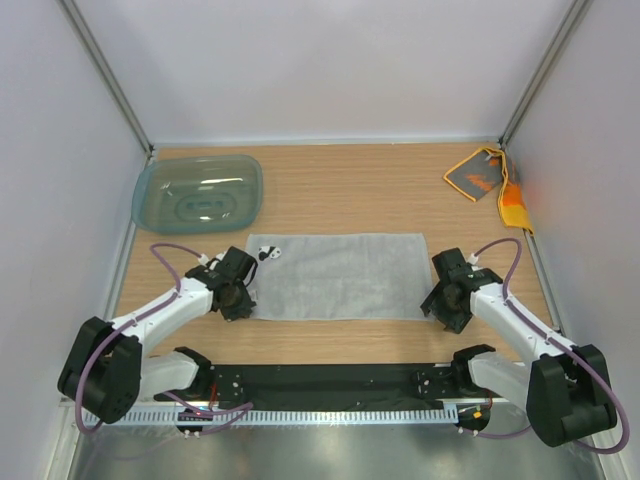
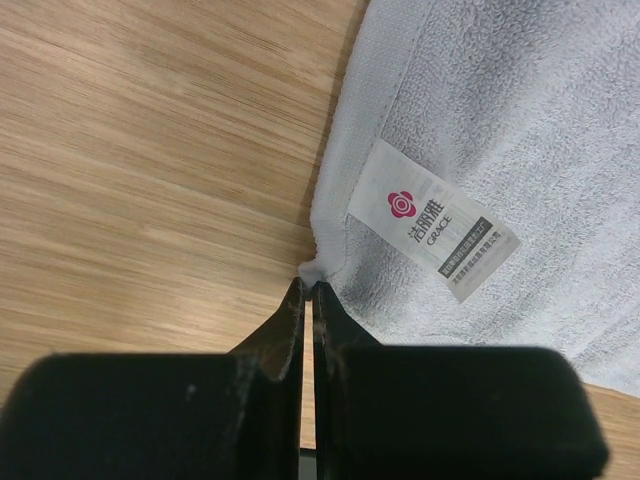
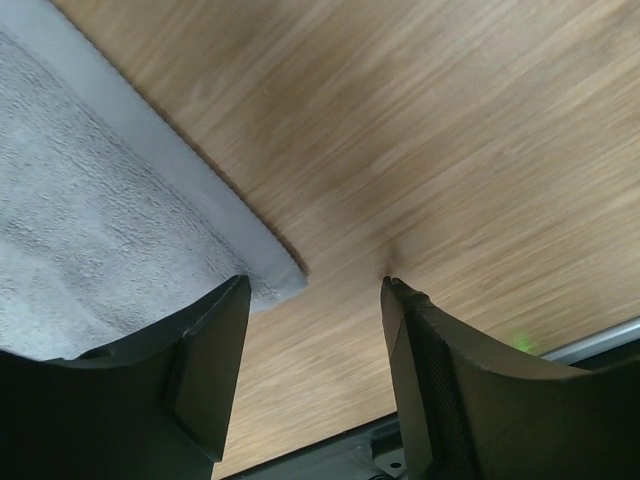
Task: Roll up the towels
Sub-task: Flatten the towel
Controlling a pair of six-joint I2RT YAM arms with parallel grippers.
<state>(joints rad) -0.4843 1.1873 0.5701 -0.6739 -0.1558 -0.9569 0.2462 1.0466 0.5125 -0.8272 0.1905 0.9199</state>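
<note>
A light grey towel point(image 1: 340, 275) is seen spread flat on the wooden table point(image 1: 350, 170), with its long axis running straight from one claw to the other. The left gripper point(image 2: 308, 288) is pressed shut. A corner of the towel's left end is met right at its fingertips, and the rest of the cloth fans out ahead and to its right. Whether that corner is truly pinched cannot be told. A white label point(image 2: 433, 233) is sewn on just beyond those tips.

The right gripper point(image 3: 315, 285) is held open and empty. A corner of the towel's other end lies just ahead of it, beside the finger on its left side, and the cloth stretches away to its left. Each arm is thus placed at its own end, neither nearer than the other.

The orange towel point(image 1: 490, 182) is crumpled well beyond the right gripper, by the far wall. A teal tub point(image 1: 197, 193) is set well beyond the left one. Rolling is judged to depend on both corners being lifted together.
</note>
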